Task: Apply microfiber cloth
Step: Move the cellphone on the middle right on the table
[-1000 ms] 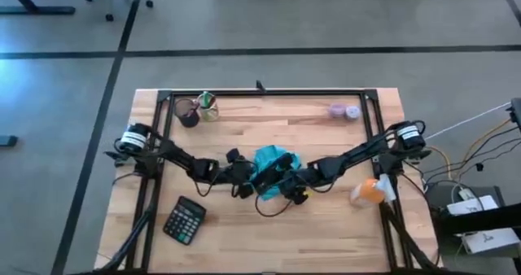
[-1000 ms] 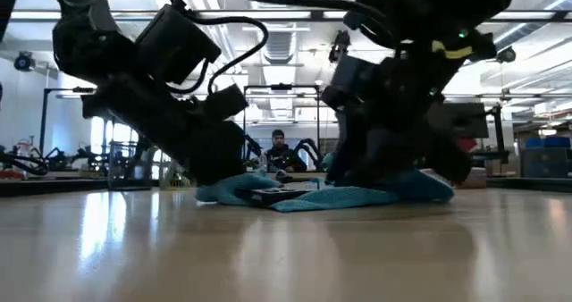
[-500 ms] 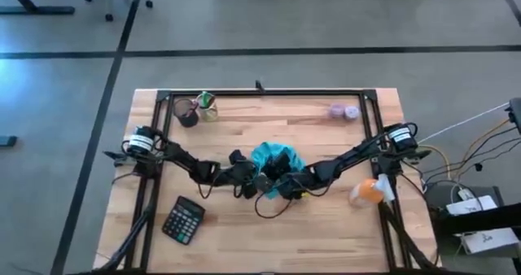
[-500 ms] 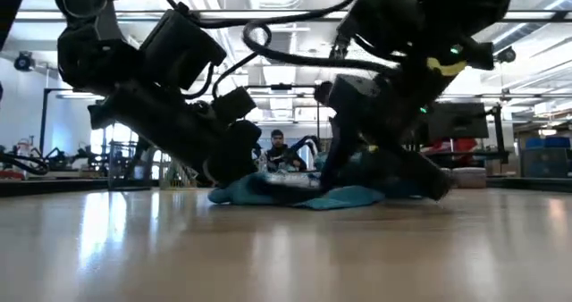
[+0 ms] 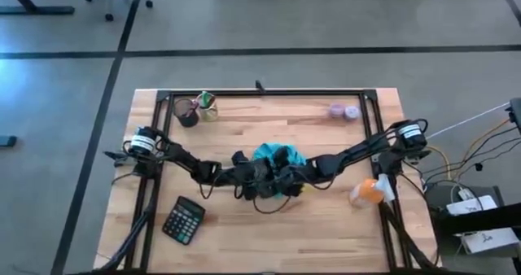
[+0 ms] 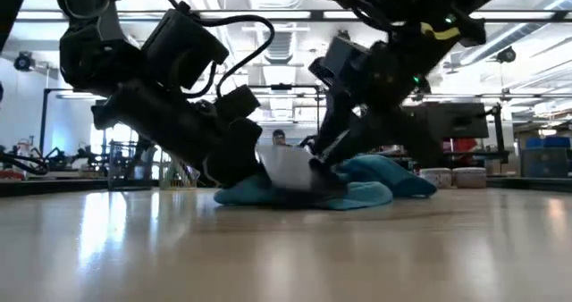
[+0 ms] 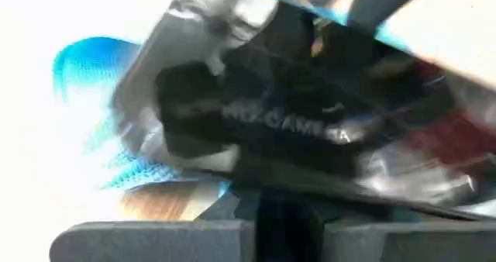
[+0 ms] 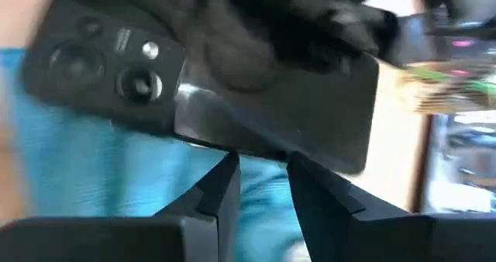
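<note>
The turquoise microfiber cloth [image 5: 281, 155] lies bunched at the table's middle. A black phone [image 6: 288, 168] stands tilted on it, one end raised and the lower end down on the cloth [image 6: 357, 195]. My left gripper [image 5: 251, 177] comes in from the left and is shut on the phone. My right gripper [image 5: 282, 177] comes in from the right, its fingers nearly together at the phone's edge, with cloth showing between them. The phone's back with its camera lenses [image 8: 124, 60] fills the right wrist view. My left gripper holds the phone by one end [image 7: 287, 188], slanting down from the table's left. Its own body hides the fingertips. The phone sits tilted in the hold, its lower end on the cloth. My right gripper has blue cloth [image 8: 263, 208] in the narrow gap between its fingers [image 8: 225, 188]; fold or edge, I cannot tell. The fingertips stand at the phone's long edge [image 8: 260, 155], slanting down from the right.
A black calculator [image 5: 185, 220] lies near the front left. An orange bottle [image 5: 370, 191] lies at the right. A dark cup [image 5: 187, 112] and a green item [image 5: 207, 104] stand at the far left, purple things [image 5: 344, 111] at the far right. A person [image 6: 279, 138] sits beyond the table.
The phone lay flat on the cloth and has been tipped up, so that one end now stands raised. My right gripper has risen and gone a little toward my left gripper. The cloth has shifted slightly toward the far edge.
</note>
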You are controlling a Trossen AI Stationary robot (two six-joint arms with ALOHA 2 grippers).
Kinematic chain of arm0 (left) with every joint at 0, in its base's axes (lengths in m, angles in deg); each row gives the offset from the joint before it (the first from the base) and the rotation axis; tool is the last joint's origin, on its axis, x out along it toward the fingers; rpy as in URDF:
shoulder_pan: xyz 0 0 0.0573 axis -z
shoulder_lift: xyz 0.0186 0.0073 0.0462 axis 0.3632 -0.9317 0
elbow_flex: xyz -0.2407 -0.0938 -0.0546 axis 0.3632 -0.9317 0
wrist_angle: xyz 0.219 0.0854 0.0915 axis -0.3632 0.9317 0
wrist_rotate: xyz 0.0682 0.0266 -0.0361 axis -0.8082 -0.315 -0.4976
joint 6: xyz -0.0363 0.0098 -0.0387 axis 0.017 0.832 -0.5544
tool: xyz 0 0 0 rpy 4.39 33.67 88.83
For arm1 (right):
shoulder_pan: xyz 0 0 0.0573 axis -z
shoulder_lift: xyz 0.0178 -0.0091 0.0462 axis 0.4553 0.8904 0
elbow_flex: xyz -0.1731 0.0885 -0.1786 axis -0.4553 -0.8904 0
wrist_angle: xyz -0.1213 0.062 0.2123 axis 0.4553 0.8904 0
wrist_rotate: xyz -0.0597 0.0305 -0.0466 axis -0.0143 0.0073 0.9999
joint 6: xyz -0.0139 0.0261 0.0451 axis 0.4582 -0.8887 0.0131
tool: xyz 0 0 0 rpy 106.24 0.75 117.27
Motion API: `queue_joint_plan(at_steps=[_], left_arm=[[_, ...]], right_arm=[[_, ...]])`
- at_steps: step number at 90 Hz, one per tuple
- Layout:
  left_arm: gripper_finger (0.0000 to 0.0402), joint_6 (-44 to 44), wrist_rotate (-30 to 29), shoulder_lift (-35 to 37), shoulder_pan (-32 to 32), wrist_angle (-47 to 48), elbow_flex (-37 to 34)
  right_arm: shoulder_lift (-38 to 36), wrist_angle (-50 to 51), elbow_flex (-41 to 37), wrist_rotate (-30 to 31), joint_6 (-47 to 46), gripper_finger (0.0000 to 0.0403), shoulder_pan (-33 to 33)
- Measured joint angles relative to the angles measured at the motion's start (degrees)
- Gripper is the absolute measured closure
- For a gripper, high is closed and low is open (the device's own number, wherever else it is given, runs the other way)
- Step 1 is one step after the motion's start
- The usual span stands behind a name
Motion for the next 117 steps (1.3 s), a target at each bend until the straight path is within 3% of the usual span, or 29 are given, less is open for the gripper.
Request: queue_joint_plan(at_steps=[33,51,66,87,117], left_arm=[[0.0381,-0.08,-0.8,0.17,0.04,-0.16,0.07],[0.0381,-5.2,0.39,0.25,-1.08,1.16,0.15],[0.0381,-5.53,3.29,0.5,-1.45,1.35,0.11],[0.0398,-4.66,6.19,2.11,-1.47,5.93,0.17],[0.0401,-1.38,8.0,2.29,-3.39,7.44,0.33]], right_arm=[[3.43,-0.06,-0.09,-2.38,-1.15,0.0273,-0.27],[5.5,-0.2,-0.02,5.6,0.45,0.024,-2.49],[6.5,-1.32,-0.17,6.59,-1.48,0.0222,-5.0],[7.34,-1.55,-0.59,9.9,-6.18,0.0222,-6.89],[7.63,-11.42,-0.63,10.52,-9.79,0.0239,-6.98]])
